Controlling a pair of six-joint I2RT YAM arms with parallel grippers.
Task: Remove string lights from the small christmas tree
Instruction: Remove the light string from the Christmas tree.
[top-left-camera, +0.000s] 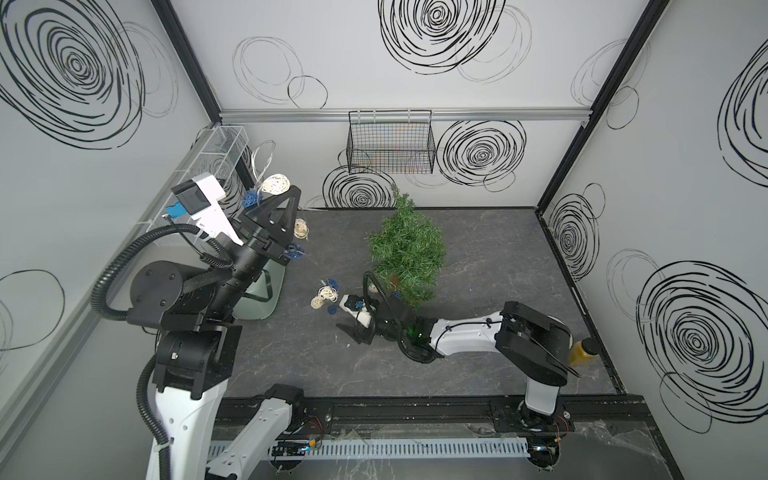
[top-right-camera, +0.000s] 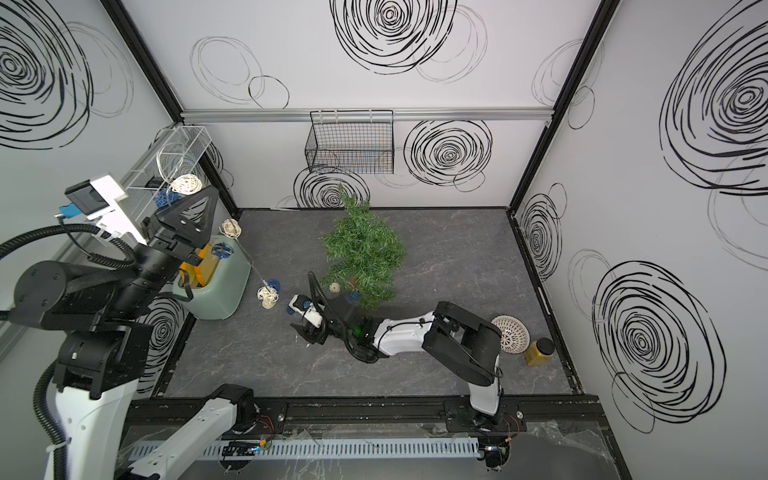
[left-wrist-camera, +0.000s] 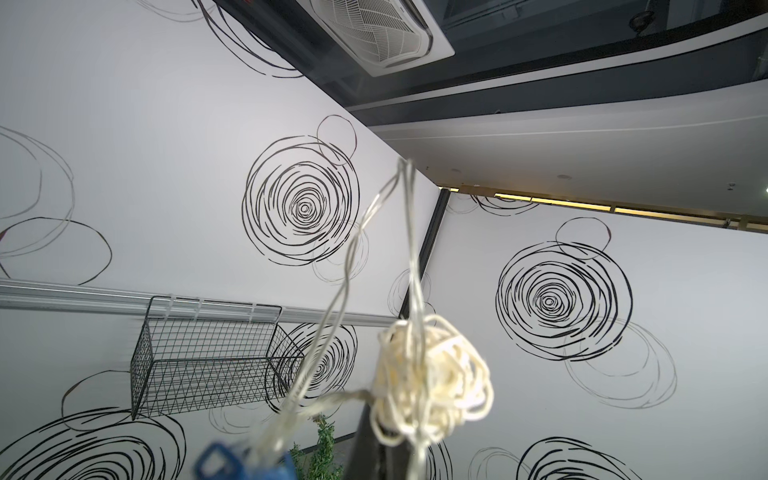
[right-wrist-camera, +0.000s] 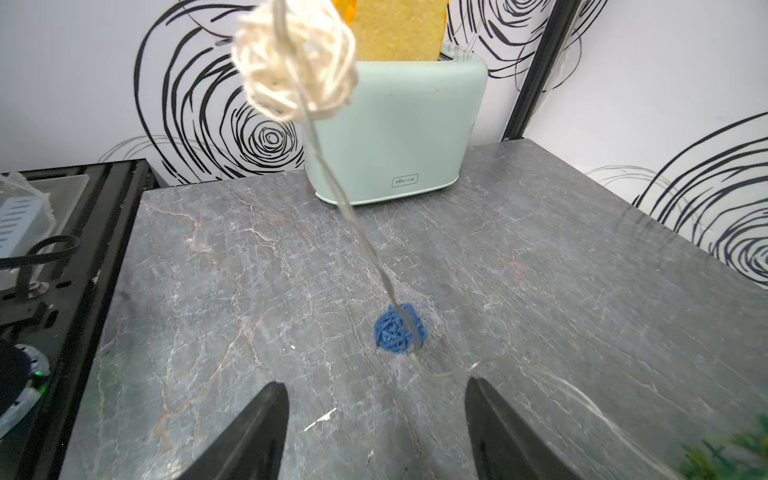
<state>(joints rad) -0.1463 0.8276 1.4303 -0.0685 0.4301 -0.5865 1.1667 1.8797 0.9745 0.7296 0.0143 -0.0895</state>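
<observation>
My left gripper (top-left-camera: 293, 192) is raised high at the left, shut on the wire of the string lights (top-left-camera: 272, 183). A cream ball (left-wrist-camera: 432, 382) and a blue ball (left-wrist-camera: 232, 463) sit at its tip. From there the wire hangs down past the toaster to a cluster of balls (top-left-camera: 326, 293) on the table and runs on toward the tree's foot. The small christmas tree (top-left-camera: 405, 249) leans in mid-table. My right gripper (right-wrist-camera: 376, 386) is held above the table beside the tree's base, open and holding nothing. A blue ball (right-wrist-camera: 400, 328) lies just ahead of it.
A mint-green toaster (top-right-camera: 216, 282) with a yellow slice in it stands at the left. A black wire basket (top-left-camera: 390, 143) hangs on the back wall and a white one (top-left-camera: 220, 153) on the left wall. A white perforated dish (top-right-camera: 510, 333) and a yellow jar (top-right-camera: 539, 351) sit at the right.
</observation>
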